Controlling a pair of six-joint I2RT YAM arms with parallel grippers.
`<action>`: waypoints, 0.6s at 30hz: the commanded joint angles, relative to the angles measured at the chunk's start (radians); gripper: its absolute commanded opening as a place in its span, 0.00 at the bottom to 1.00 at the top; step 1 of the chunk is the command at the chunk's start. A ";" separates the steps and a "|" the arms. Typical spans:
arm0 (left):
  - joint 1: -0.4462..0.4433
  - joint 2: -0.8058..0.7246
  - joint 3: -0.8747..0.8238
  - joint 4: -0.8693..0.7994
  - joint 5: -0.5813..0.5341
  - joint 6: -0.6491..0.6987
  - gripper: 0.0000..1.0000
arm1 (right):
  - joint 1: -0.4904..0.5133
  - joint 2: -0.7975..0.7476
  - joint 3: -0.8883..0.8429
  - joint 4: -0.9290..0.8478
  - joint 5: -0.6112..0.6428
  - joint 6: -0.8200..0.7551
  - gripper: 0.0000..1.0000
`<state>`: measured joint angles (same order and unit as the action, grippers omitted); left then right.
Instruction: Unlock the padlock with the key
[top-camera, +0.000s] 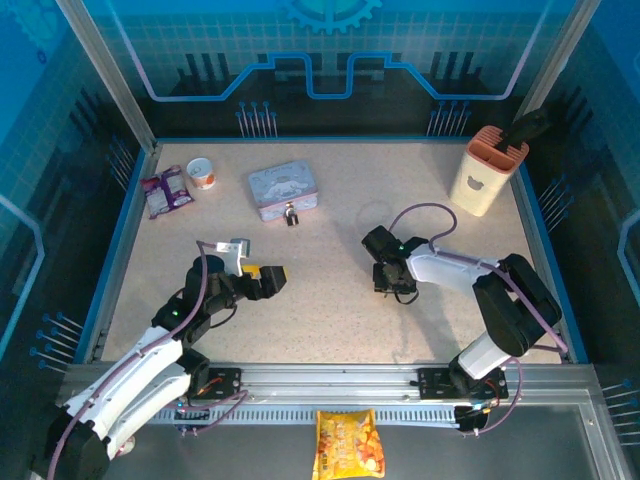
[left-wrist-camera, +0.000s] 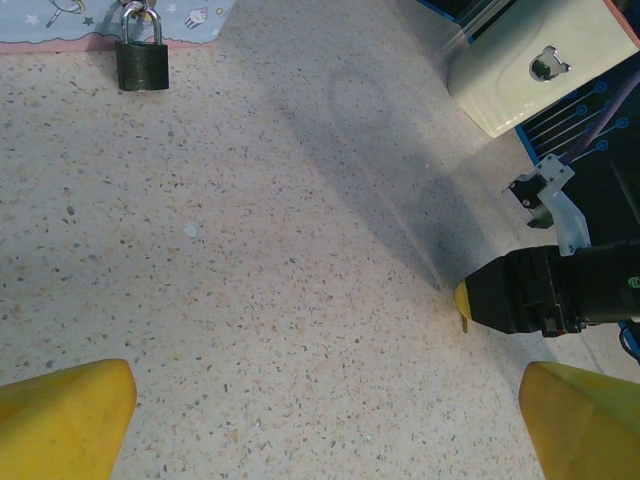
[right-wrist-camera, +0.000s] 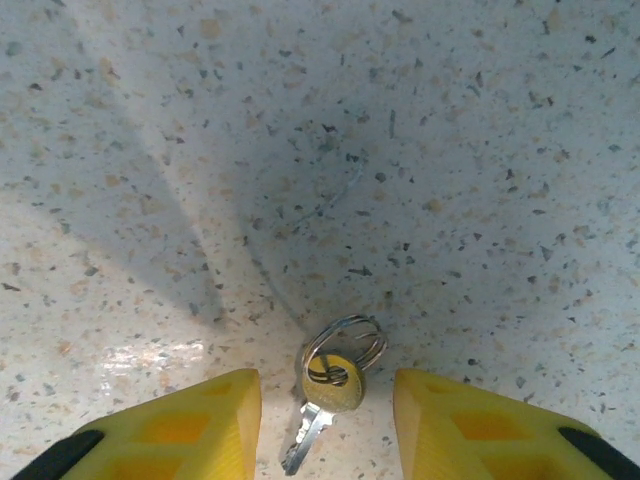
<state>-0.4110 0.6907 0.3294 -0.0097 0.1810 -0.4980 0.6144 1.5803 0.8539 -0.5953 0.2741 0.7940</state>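
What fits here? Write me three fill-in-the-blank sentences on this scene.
1. The key lies on the table between the open ____ jaws.
2. A metal ____ passes through the key's head.
3. The padlock sits at the edge of the tin, nearer the ____ arm.
Missing words: right; ring; left.

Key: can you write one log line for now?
right gripper: open, straddling key on table | left gripper: open, empty | padlock: at tin edge, untouched

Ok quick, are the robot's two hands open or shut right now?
Left gripper: open, holding nothing.
Right gripper: open, the key lies between its fingers, not gripped.
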 joint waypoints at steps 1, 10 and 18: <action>-0.007 -0.010 -0.002 0.012 0.025 -0.006 0.99 | -0.002 0.034 0.020 -0.049 0.040 0.025 0.39; -0.008 -0.009 -0.007 0.020 0.022 -0.008 0.99 | -0.009 0.049 0.031 -0.017 0.027 0.034 0.29; -0.008 -0.009 -0.009 0.019 0.018 -0.005 0.99 | -0.010 0.011 -0.012 0.015 0.010 0.039 0.16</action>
<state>-0.4110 0.6907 0.3294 -0.0097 0.1810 -0.4980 0.6121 1.6073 0.8715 -0.5865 0.2878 0.8158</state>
